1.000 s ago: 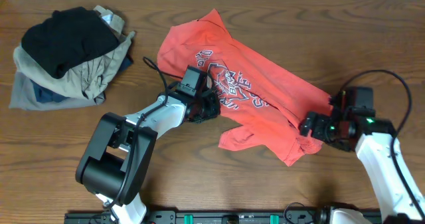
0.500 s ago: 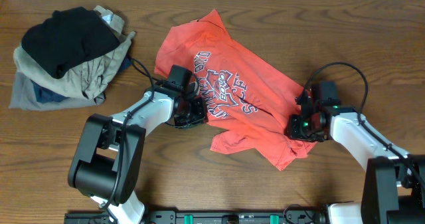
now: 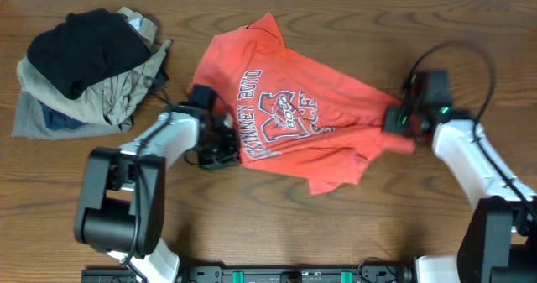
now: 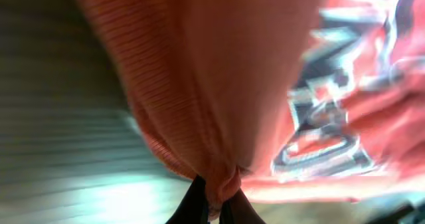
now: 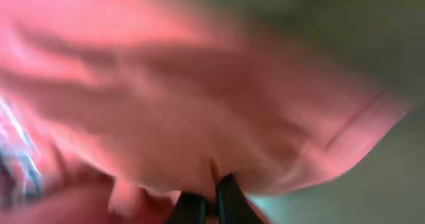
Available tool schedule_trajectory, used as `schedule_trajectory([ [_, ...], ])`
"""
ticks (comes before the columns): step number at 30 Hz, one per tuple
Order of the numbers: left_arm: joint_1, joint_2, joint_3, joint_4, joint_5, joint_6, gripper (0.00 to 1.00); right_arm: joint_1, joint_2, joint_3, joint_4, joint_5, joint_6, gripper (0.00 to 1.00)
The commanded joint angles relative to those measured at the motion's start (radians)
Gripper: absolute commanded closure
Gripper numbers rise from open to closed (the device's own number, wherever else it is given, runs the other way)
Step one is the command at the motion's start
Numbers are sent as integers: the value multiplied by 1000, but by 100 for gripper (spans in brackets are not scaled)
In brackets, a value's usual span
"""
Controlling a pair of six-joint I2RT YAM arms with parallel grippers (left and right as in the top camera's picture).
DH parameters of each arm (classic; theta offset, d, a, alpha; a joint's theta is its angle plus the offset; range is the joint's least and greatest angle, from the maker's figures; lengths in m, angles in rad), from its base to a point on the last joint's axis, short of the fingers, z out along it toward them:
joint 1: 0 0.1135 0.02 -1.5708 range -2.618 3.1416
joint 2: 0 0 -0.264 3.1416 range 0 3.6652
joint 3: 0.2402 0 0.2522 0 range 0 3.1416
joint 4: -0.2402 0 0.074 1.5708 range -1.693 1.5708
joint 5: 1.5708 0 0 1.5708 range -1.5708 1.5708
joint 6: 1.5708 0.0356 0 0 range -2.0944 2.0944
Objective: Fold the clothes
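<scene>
The clothes, a red-orange T-shirt (image 3: 289, 115) with navy-and-white lettering, hang stretched between my two grippers over the middle of the table. My left gripper (image 3: 225, 142) is shut on the shirt's left edge; in the left wrist view a pinch of red fabric (image 4: 199, 111) bunches between the black fingertips (image 4: 194, 207). My right gripper (image 3: 401, 119) is shut on the shirt's right edge, and the right wrist view shows cloth (image 5: 199, 98) gathered into its closed fingertips (image 5: 229, 204). Both wrist views are blurred.
A heap of other clothes (image 3: 84, 69), black on top of khaki, grey and blue, lies at the far left of the wooden table (image 3: 268, 224). A loose lower corner of the shirt (image 3: 336, 178) droops toward the table front.
The right gripper closed on the shirt's right edge and moved toward the far edge of the table. The left gripper pulled its edge leftward. The shirt is now spread wider, with its lettering more readable.
</scene>
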Motion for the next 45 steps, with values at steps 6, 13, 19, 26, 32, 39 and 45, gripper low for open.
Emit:
schedule_trajectory([
  [6,145,-79,-18,90,-93,28,94,-81,-3,199,207,148,-47,60],
  [13,212,-118,2,223,-142,28,94,-85,0,196,-9,95,-49,1],
  [19,265,-156,96,283,-163,27,94,-85,2,188,-232,95,-48,1],
  [26,247,-179,177,24,-156,-19,2,-85,3,188,-377,94,-48,1],
  [32,127,-177,134,-187,-156,-45,2,-85,3,187,-435,93,-48,1],
  [39,-67,-158,71,-151,-145,-71,8,-85,3,187,-460,82,-47,1],
  [45,-217,-119,69,-92,-145,-146,32,-85,3,187,-479,75,-48,1],
])
